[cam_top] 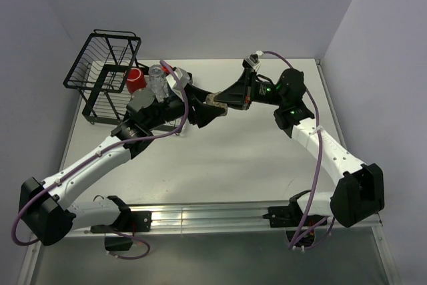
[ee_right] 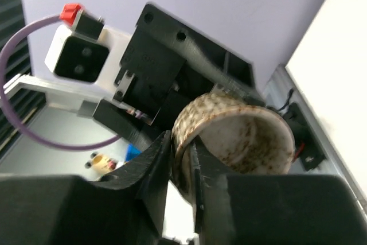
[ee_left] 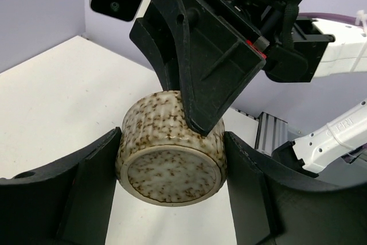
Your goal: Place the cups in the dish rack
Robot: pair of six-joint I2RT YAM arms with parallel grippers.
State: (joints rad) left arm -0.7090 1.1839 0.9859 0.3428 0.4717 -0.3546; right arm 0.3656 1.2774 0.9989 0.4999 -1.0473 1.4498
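Observation:
A cream cup with brown speckles (cam_top: pixel 215 101) hangs above the table's middle between both grippers. My right gripper (ee_right: pixel 182 159) is shut on its rim wall (ee_right: pixel 246 136), one finger inside and one outside. My left gripper (ee_left: pixel 172 190) has a finger against each side of the cup (ee_left: pixel 172 153), whose base faces that camera. The black wire dish rack (cam_top: pixel 100 58) stands at the far left. A red mug (cam_top: pixel 136 78) and a clear glass tumbler (cam_top: pixel 157 79) sit at its right side. The dark blue mug is out of view.
The left arm (cam_top: pixel 133 139) reaches diagonally past the rack's front. The right arm (cam_top: pixel 313 139) comes in from the right. Purple walls close in the table at the back and right. A metal rail (cam_top: pixel 213 217) runs along the near edge.

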